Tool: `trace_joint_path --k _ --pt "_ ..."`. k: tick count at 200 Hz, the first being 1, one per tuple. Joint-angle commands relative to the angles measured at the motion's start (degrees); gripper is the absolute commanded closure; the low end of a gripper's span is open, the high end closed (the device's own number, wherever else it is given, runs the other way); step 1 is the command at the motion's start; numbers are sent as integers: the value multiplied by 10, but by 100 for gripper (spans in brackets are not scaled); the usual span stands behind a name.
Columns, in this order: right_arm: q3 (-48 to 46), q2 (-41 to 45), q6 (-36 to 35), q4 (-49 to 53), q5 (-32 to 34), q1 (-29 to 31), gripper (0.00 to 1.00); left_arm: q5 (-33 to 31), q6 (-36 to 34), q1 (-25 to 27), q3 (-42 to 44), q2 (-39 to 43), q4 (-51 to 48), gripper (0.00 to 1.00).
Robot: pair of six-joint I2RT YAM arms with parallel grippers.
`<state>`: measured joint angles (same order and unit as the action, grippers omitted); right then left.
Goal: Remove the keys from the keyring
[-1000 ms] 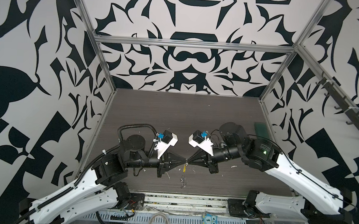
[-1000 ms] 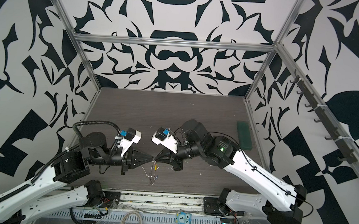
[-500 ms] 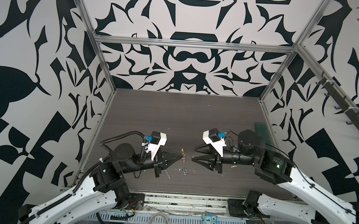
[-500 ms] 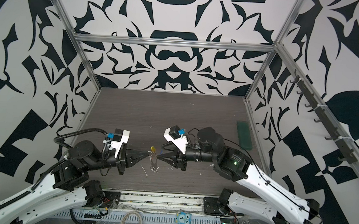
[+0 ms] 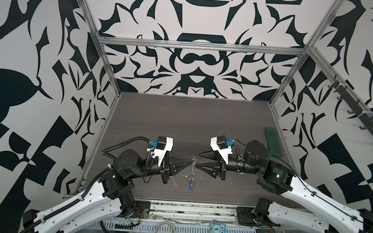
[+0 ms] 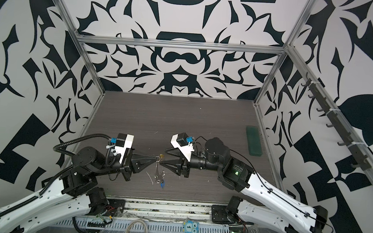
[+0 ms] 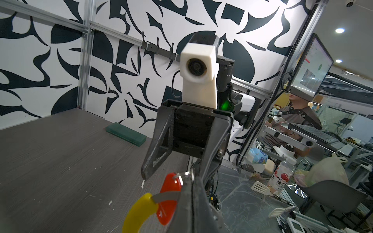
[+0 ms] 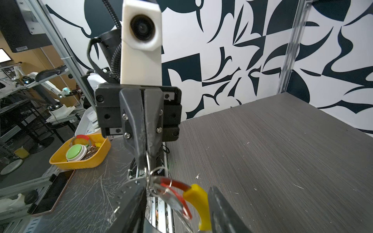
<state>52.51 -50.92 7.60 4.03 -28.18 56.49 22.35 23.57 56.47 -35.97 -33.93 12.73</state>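
Note:
Over the front middle of the table, in both top views, my left gripper (image 5: 191, 165) (image 6: 156, 163) is shut on the top of the keyring (image 5: 192, 173) (image 6: 156, 172). The thin grey loop hangs down with the blue key (image 5: 191, 186) (image 6: 162, 184) at its lowest point. My right gripper (image 5: 197, 160) (image 6: 162, 157) faces it tip to tip and is open. In the right wrist view the red key (image 8: 177, 184) and the yellow sleeve (image 8: 198, 198) lie between its fingers (image 8: 222, 209). The left wrist view shows the red key (image 7: 169, 191) and the sleeve (image 7: 137, 211) beside my shut jaws.
A flat green case (image 5: 273, 141) (image 6: 254, 141) lies at the back right by the wall. Off the table's front edge are a beige hoop (image 5: 165, 232), a blue owl tag (image 5: 217, 229) and a yellow tray (image 8: 80, 153) of small items.
A second ago both grippers pinched the keyring tip to tip. The right gripper has opened, let go, drawn back and come close again. The left has kept its hold.

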Motion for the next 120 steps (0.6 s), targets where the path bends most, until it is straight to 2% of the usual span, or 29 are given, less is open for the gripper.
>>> trace_joint_path --k 1,69,106,120 --pt "1 6 2 -41 -30 3 49 17 7 -2 3 7 40 100" --pt "0 4 5 -34 -57 3 71 5 8 -1 10 15 44 100" --pt "-1 4 9 -39 -62 3 74 5 9 -1 11 14 44 100" --pt "-2 3 9 -38 -58 3 79 5 9 -2 11 13 45 100"
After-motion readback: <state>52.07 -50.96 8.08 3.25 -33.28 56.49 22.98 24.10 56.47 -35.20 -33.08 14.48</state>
